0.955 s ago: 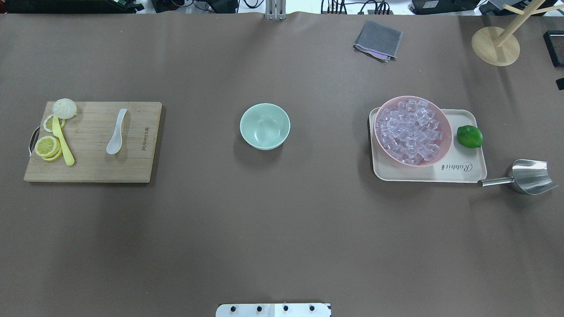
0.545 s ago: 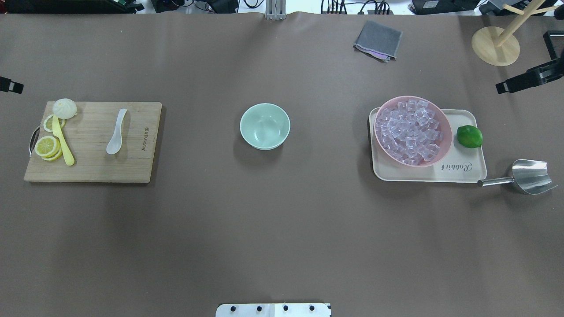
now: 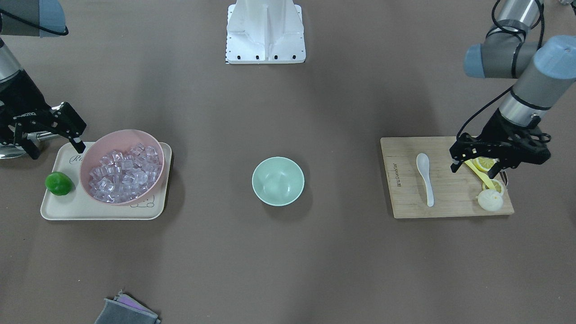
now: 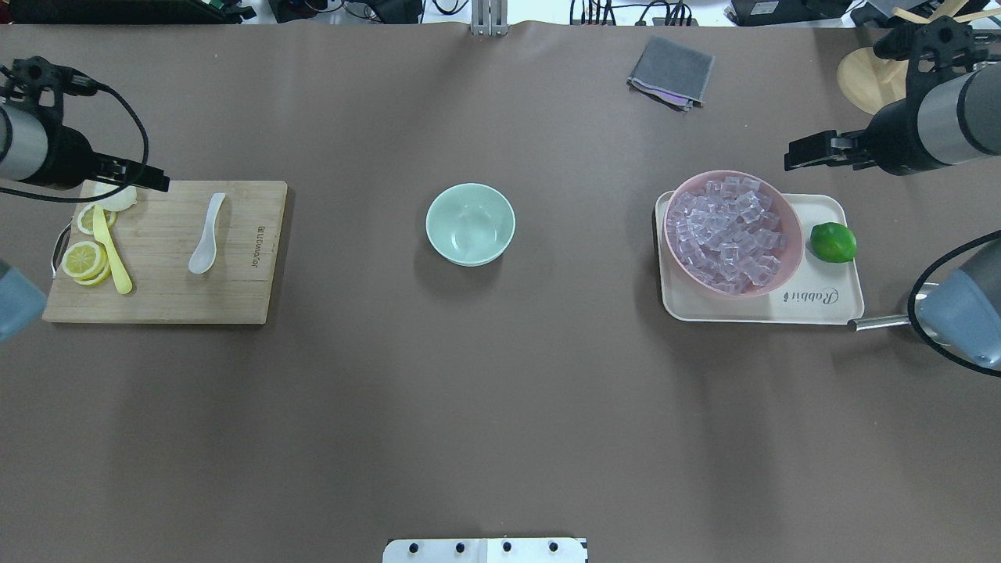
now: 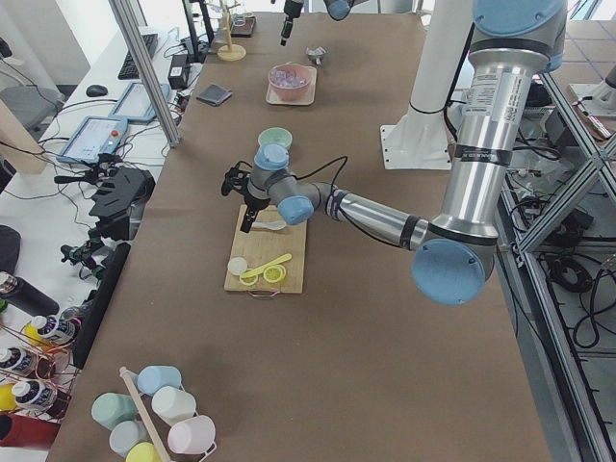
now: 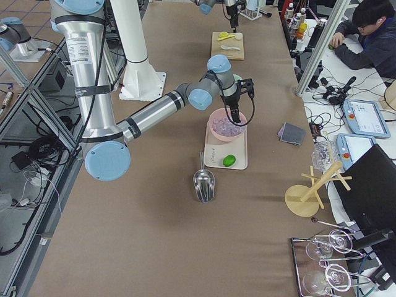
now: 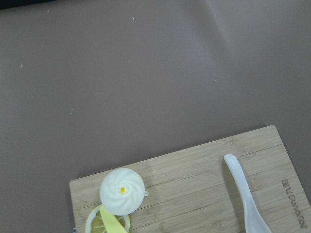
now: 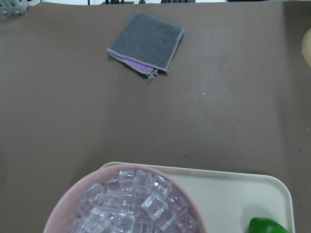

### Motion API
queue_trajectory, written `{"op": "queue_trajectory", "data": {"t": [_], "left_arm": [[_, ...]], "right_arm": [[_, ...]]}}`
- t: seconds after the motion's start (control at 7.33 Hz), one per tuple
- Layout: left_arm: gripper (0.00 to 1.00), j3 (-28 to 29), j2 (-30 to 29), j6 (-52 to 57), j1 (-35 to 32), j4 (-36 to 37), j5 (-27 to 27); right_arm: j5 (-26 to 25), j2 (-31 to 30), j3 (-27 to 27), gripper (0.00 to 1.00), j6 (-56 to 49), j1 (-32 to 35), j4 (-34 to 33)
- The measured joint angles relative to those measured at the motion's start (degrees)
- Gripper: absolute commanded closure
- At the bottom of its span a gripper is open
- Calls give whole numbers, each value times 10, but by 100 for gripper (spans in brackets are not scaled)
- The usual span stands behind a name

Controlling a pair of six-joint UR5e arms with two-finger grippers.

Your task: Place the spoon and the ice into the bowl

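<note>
The white spoon lies on a wooden cutting board at the left, and also shows in the front view and the left wrist view. The mint-green bowl stands empty at mid-table. Several clear ice cubes fill a pink bowl on a cream tray. My left gripper hangs open above the board's lemon end, beside the spoon. My right gripper hangs open above the tray's edge beside the pink bowl. Both are empty.
On the board lie lemon slices, a yellow utensil and a white bun. A lime sits on the tray, and a metal scoop lies beside it. A grey cloth and a wooden stand are at the back.
Both arms have come into the overhead view from the sides: the left over the board's far left corner, the right over the tray's far right side. No object has moved.
</note>
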Motion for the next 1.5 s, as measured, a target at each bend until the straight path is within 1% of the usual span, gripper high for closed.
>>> {"op": "queue_trajectory", "data": {"t": [0.27, 0.41, 0.82, 1.23, 1.36, 1.5], "left_arm": [[7, 15, -16, -32, 35, -2, 35], [9, 20, -21, -37, 46, -3, 46], [19, 37, -30, -44, 77, -3, 83], [24, 64, -33, -46, 85, -24, 90], [32, 78, -33, -47, 85, -46, 90], [43, 87, -34, -56, 86, -63, 91]], "right_arm": [[-32, 2, 0, 0, 19, -21, 0], [-40, 2, 0, 0, 20, -27, 0], [-49, 2, 0, 0, 21, -35, -2], [-59, 2, 0, 0, 22, -41, -4], [-60, 2, 0, 0, 22, -41, -4], [-60, 2, 0, 0, 22, -41, -4]]}}
